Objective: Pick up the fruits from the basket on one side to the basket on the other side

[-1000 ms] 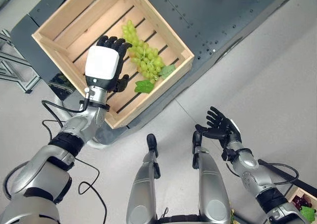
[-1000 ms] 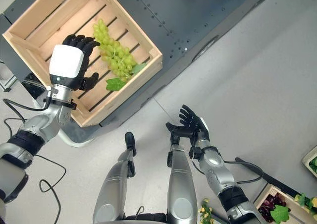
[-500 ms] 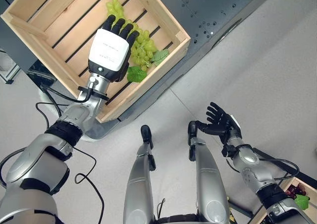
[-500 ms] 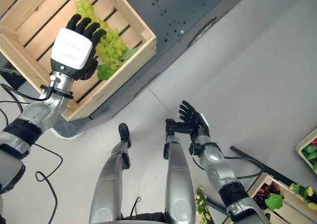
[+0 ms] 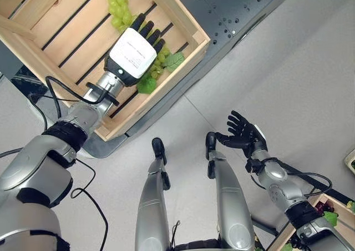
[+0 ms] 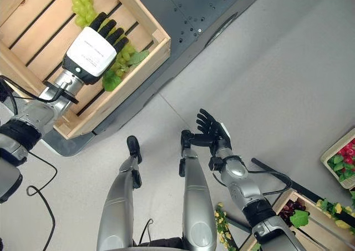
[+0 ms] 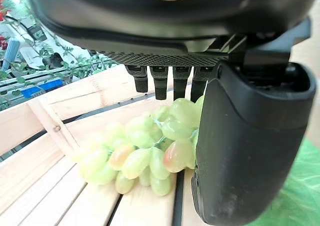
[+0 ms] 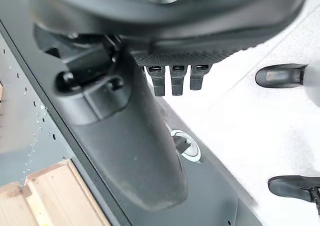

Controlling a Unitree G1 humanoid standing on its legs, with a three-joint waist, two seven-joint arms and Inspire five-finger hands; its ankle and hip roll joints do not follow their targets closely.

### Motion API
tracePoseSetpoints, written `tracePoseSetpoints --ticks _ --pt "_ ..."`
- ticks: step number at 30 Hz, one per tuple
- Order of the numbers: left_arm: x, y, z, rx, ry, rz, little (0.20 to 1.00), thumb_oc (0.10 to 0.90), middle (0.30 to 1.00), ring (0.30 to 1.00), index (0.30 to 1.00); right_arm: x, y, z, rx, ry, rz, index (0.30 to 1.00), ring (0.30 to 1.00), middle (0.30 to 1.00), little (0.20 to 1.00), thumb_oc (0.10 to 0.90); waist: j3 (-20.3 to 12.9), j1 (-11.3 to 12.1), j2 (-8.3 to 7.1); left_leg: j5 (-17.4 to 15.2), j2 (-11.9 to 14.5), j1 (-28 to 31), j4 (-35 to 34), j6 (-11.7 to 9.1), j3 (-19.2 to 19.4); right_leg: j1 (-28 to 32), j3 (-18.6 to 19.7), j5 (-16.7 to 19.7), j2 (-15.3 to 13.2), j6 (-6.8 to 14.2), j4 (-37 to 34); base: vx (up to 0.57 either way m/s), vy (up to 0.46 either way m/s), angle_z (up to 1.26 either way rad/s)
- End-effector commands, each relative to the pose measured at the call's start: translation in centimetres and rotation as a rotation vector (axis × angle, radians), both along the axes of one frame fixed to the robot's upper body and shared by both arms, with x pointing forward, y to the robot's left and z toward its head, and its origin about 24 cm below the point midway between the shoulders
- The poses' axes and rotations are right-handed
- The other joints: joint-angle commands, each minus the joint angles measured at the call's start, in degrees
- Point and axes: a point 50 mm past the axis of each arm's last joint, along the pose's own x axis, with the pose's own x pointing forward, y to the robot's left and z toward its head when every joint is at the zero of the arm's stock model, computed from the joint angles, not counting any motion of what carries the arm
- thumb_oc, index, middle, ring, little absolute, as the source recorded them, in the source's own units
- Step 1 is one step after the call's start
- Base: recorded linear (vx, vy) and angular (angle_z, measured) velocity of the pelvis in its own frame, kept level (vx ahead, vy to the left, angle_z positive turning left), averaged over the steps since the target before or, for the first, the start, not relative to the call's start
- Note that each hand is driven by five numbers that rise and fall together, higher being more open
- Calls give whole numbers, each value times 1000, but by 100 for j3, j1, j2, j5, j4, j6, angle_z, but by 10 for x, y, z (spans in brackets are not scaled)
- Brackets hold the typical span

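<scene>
Fruit: a bunch of pale green grapes (image 7: 145, 153) lies on the slats of the light wooden slatted crate (image 5: 183, 18).
Left hand: the left hand (image 5: 133, 51) hovers over it, fingers straight, holding nothing.
Right hand: the right hand (image 5: 242, 134) is spread, idle, well apart.
Handling: probably soft, loose, easily crushed; better cupped around the middle.

wooden crate (image 5: 183, 62) on dark platform (image 5: 233, 6)

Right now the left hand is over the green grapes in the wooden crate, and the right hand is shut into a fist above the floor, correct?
Not quite. The right hand is open, fingers spread above the floor, as the left eye view shows. The rest holds: the left hand is over the green grapes in the wooden crate.
</scene>
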Motion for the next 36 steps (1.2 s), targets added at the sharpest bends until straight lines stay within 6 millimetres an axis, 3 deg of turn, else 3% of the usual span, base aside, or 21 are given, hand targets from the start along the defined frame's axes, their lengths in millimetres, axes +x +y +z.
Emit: tracePoseSetpoints --ticks 1,12,21,22,23,28,36 --pt "-8 21 63 20 -223 81 900 800 900 900 900 -1 3 15 26 -100 22 900 900 900 900 800 -62 11 -196 -459 -178 -71 514 296 462 309 -24 465 248 -192 -569 18 22 -6" --pt "-1 30 88 -37 -175 289 900 800 900 900 900 -1 8 16 61 -113 21 900 900 900 900 800 -62 -66 -282 -479 -187 -199 442 349 557 188 -15 701 251 -57 -817 6 4 -2" --pt "7 20 82 -24 -24 248 900 800 900 900 900 -1 12 19 82 -145 25 900 900 900 900 800 -62 -117 -328 -516 -186 -336 431 385 622 41 -14 837 250 24 -933 0 6 -2" --pt "7 19 81 -17 1 247 474 516 474 474 474 -1 13 19 83 -147 24 900 900 900 900 800 -62 -121 -327 -521 -188 -335 421 394 635 33 -12 845 249 27 -938 0 0 0" --pt "8 18 79 -22 18 249 300 400 300 300 300 -1 13 19 83 -147 24 900 900 900 900 800 -62 -119 -323 -527 -191 -342 431 399 632 22 -7 849 249 32 -930 0 0 0" --pt "10 24 73 -52 89 290 300 400 300 300 300 1 13 20 86 -156 10 900 900 900 900 800 -62 -104 -284 -540 -202 -314 409 435 654 39 -4 867 246 56 -948 0 0 0" --pt "9 22 70 -32 109 213 300 400 300 300 300 0 12 21 102 -167 10 900 900 900 900 800 -62 -53 -257 -531 -210 -177 315 455 620 149 -72 854 227 73 -933 -11 -21 0"
